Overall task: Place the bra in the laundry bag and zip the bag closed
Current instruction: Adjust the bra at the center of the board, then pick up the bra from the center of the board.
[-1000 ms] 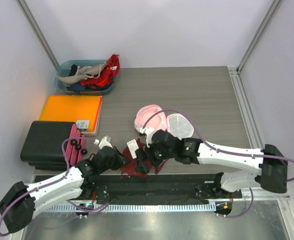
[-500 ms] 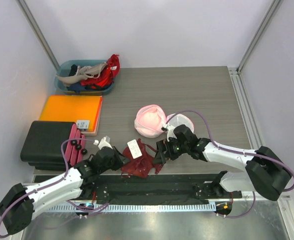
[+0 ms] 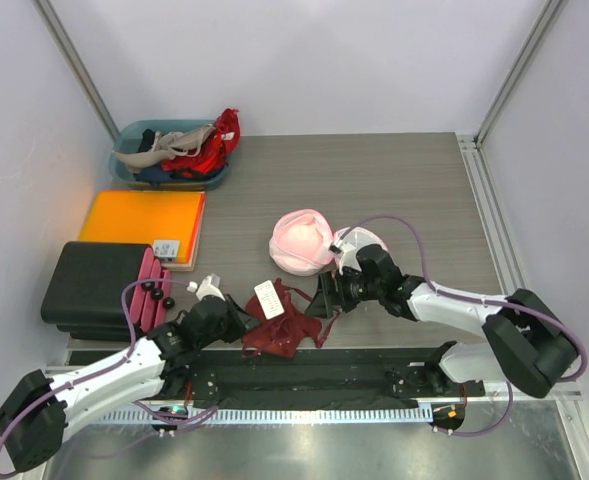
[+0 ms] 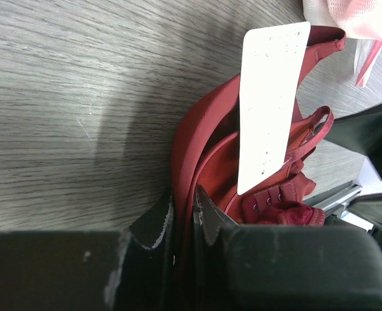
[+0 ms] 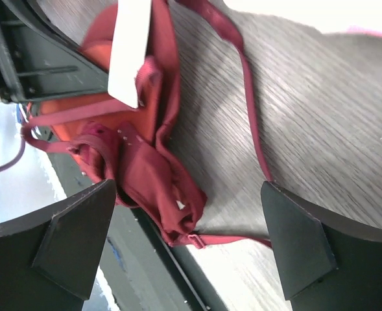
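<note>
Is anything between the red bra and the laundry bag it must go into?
No object lies on the table between the bra and the laundry bag. Only the open right tool hangs at the right edge of that gap.

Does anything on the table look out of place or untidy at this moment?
Yes. The red bra lies crumpled at the near edge of the table, outside the laundry bag, one band pinched in the left gripper. Nothing looks spilled or damaged.

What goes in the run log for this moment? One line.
left gripper: shut on bra | right gripper: open, near bra | laundry bag: open, bra outside
</note>
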{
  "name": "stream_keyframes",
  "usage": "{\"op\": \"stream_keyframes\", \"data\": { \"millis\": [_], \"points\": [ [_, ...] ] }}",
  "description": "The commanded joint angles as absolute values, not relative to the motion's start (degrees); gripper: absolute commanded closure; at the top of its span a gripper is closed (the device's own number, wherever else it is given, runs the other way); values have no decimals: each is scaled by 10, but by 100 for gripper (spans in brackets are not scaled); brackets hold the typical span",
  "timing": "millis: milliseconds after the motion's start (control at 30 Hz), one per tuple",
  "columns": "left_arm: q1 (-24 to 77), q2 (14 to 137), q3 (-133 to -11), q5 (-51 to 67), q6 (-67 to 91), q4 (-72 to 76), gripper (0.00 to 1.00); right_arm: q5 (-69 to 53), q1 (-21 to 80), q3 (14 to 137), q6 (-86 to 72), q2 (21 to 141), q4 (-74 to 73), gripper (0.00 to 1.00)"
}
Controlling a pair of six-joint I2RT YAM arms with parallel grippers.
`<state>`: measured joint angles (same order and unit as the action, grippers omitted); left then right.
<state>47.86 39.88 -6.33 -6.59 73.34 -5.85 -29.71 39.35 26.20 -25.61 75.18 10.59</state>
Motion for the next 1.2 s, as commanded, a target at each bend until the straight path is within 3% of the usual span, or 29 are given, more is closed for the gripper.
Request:
{"op": "stream_keyframes", "data": {
  "millis": [0,167,533,667,933,1167],
  "points": [
    [477,395,-60,-59,733,-64,100,-272,393,301,-246,694,62,0],
    [476,399,-61,-57,734,-59,100,-257,362,305,-241,756,52,0],
    [477,395,-62,-53,739,-58,100,-408,357,221,-317,840,310,0],
    [477,393,-62,-51,743,-57,100,-419,357,209,-321,833,309,0],
    [476,381,-60,-53,756,-58,100,-416,390,199,-380,847,387,0],
    [476,382,-59,-55,764,-55,100,-342,447,181,-457,858,475,0]
  ]
}}
